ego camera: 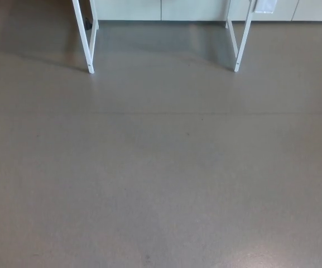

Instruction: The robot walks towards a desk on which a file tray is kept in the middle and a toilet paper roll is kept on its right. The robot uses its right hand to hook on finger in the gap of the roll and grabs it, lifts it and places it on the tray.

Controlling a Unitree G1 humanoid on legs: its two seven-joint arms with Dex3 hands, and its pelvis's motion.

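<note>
Smooth grey floor [161,167] fills the view. Thin white metal desk legs [86,39] stand at the top, before pale cabinet fronts [194,8]. Neither robot hand nor the toilet paper roll is in frame, so the hand's state cannot be told.

Both hands not in view

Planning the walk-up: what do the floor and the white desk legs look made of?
Floor: smooth grey, likely vinyl or sealed concrete; faint sheen, soft reflections. Left desk leg and right desk leg: probably white painted metal; thin, straight, even coat.
</note>
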